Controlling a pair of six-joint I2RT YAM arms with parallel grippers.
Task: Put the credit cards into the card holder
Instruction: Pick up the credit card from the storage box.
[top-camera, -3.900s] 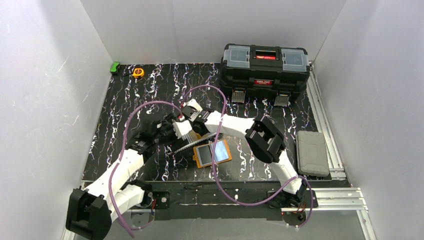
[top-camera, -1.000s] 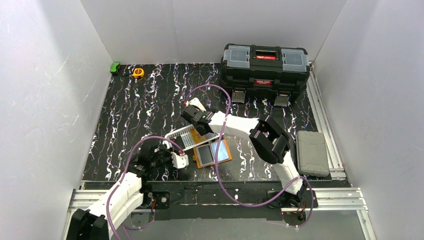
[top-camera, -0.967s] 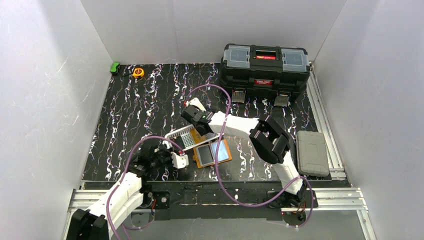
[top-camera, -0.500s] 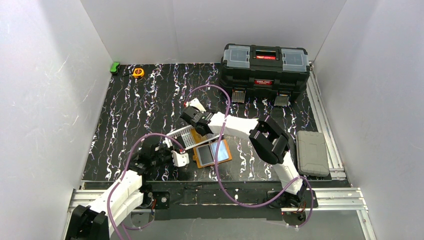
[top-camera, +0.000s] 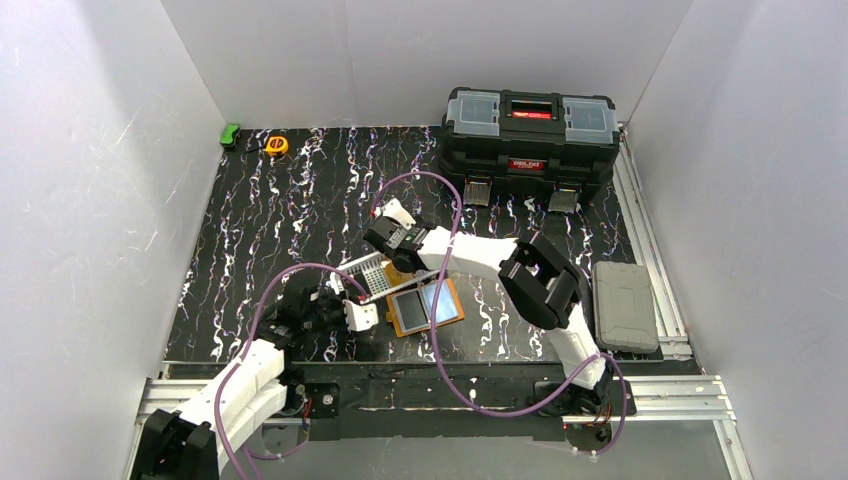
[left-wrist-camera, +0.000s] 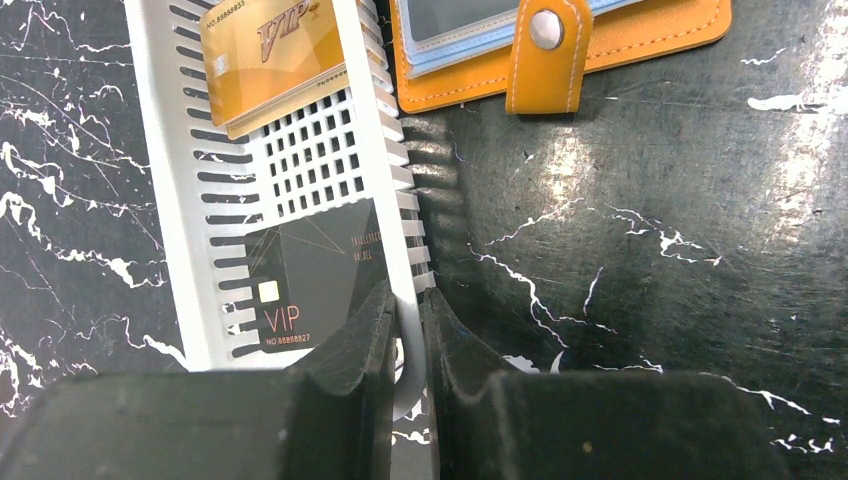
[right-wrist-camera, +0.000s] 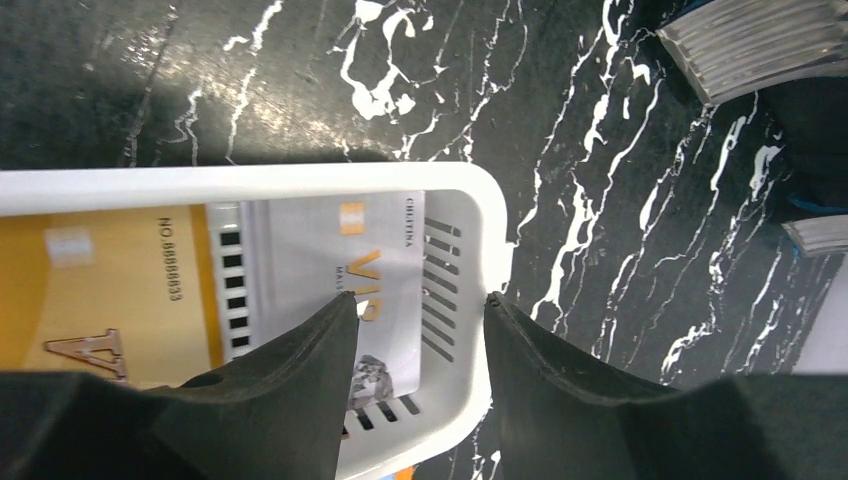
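At the side wall of the white basket (left-wrist-camera: 165, 150) that faces the card holder (left-wrist-camera: 620, 40), the left jaws are pressed together on the rim. One jaw sits inside and one outside, pinching the thin plastic between them. Right by the inner jaw a black card (left-wrist-camera: 310, 270) marked VIP lies flat on the basket's holed floor. Farther along the floor lies an orange card (left-wrist-camera: 270, 50) with the same lettering.

Over the basket's other end the right jaws stand spread and grip nothing. One hangs above the inside and the other outside the rounded corner, with the end wall between them. Whether either touches the plastic cannot be told. Below them a whitish card (right-wrist-camera: 330, 260) lies in the basket, just beside the orange one. All three cards in view lie in the basket.

The card holder lies open and flat on the table (left-wrist-camera: 650, 250), just beside the basket on the robot's right. Its clear pockets face up, and its snap tab (left-wrist-camera: 545, 50) sticks out over the dark marbled top.

Farther out, a black toolbox (top-camera: 528, 135) stands at the far edge toward the right. A grey case (top-camera: 624, 305) lies on the table on the right. A yellow tape measure (top-camera: 276, 145) and a small green thing (top-camera: 231, 133) sit near the far left corner.
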